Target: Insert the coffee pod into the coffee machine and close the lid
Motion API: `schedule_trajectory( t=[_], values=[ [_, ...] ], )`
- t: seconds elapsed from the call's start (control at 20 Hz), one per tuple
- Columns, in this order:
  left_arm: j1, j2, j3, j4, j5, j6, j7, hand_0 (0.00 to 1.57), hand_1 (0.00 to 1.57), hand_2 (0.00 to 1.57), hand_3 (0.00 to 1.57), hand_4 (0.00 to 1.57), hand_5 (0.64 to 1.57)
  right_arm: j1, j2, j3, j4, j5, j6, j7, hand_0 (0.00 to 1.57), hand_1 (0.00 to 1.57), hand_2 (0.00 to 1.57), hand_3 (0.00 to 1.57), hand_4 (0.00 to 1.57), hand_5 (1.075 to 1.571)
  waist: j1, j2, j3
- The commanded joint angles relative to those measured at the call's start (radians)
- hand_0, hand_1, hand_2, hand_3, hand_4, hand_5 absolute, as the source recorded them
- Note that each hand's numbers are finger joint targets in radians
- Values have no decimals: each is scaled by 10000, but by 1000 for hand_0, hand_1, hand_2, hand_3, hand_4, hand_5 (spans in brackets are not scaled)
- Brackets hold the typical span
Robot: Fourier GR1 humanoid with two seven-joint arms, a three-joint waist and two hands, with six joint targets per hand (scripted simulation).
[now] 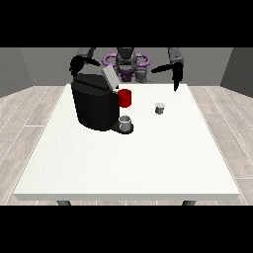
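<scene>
The near half of the white table carries nothing that matters to the job; everything sits toward the far edge, within the robot's reach.

Nearest among the things is a small grey cup on the coffee machine's drip base, placed there to catch the brew. The coffee machine itself, a black block, stands toward the far corner at the view's left, its lid tilted up and open so the chamber can take a pod. A red part shows at the machine's side facing the table's middle; what it is I cannot tell.

The coffee pod, small and pale, stands alone on the table toward the far edge, a little to the view's right of centre, apart from the machine and untouched.

Farther back, the hand at the view's right hangs above the far edge, fingers pointing down and apart, holding nothing. It looks poised to descend on the pod. The hand at the view's left sits behind the machine's top, near the lid; whether its fingers are apart or together I cannot tell.
</scene>
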Motion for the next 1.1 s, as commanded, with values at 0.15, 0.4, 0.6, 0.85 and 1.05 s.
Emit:
schedule_trajectory(
  t=[0.15,0.4,0.6,0.85,1.05],
  values=[
    [-1108,264,382,2447,-431,100,-526,0,0,0,0,0,1571,-187,192,586,-491,-67,-352,91,0,0,0,0,192,1571,-469,666,-4],
    [-1594,339,154,3328,-1009,235,-520,0,0,0,0,0,1571,-487,196,344,146,-200,-534,-38,0,0,0,0,281,1571,-160,763,0],
    [-1978,338,-19,4086,-1596,667,-859,0,0,0,0,0,1571,-795,78,430,105,111,-173,109,0,0,0,0,337,1571,-424,1232,-1],
    [-2145,382,-461,4602,-2331,740,-999,0,0,375,0,0,1571,-1139,-44,39,488,57,-456,913,0,0,0,0,372,1571,-245,879,-3],
    [-2492,694,-369,5161,-2458,408,-1263,446,446,606,295,0,1571,-1783,-134,-194,1092,345,-822,1027,0,0,0,0,407,1571,167,1127,-3]
  ],
)
